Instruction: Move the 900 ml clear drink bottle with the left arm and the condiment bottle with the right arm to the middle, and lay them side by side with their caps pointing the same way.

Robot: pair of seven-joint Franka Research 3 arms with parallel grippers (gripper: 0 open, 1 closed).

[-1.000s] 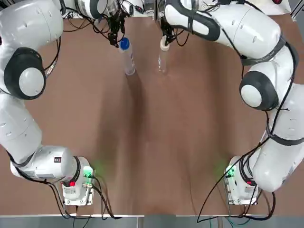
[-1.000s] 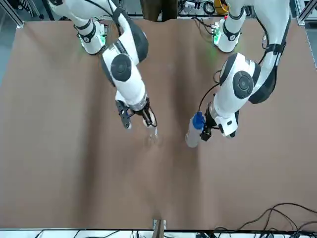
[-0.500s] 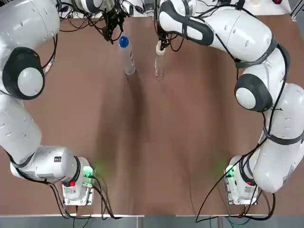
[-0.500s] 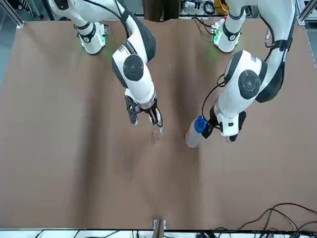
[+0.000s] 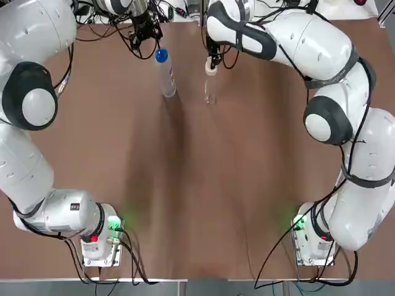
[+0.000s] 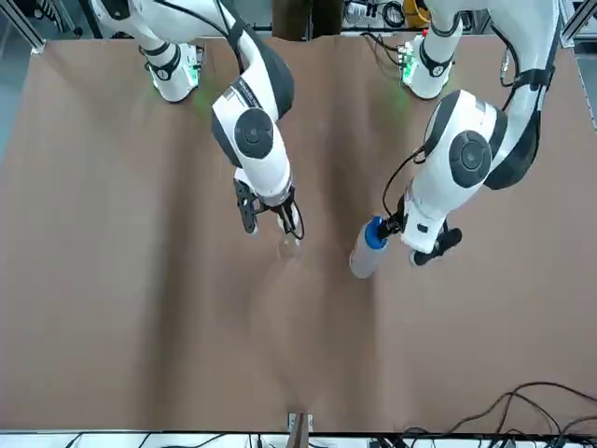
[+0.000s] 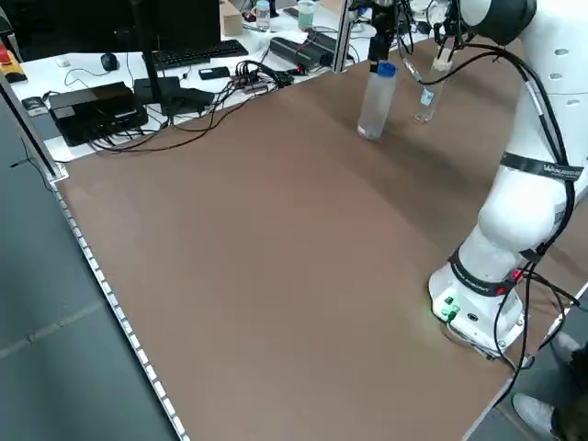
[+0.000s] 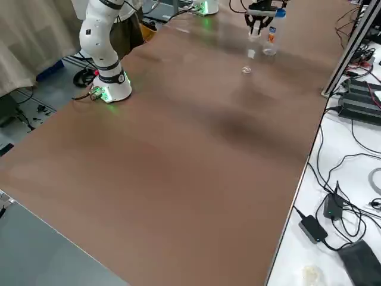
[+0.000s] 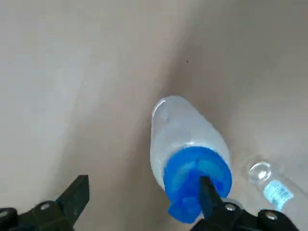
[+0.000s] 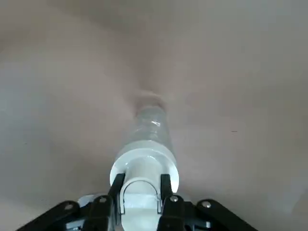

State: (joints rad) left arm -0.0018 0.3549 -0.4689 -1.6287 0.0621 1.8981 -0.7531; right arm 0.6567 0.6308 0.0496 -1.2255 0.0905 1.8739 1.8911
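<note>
The tall clear plastic drink bottle (image 5: 164, 77), topped with a blue cap (image 9: 185, 171), stood upright on the brown table (image 5: 197, 185). It was at the side far from the arm bases and near the middle line, with its long axis vertical and the cap pointing straight up. The left gripper (image 9: 142, 185) hung at cap height with its claw released and its fingers spread wide. One finger (image 9: 208, 192) was close beside the blue cap and the other (image 9: 76, 195) stood well clear of the bottle, so it grasped nothing. Just beside the drink bottle, on the robot's right, was the slim clear condiment bottle (image 5: 210, 86), also roughly upright, its long axis close to vertical and its white cap (image 10: 144, 166) upward. The right gripper (image 10: 141, 183) sat above it, claw clenched on the white cap with a finger on each side. Whether that bottle's base rested on the table or hung just above it could not be told. The two bottles were near each other but apart.
</note>
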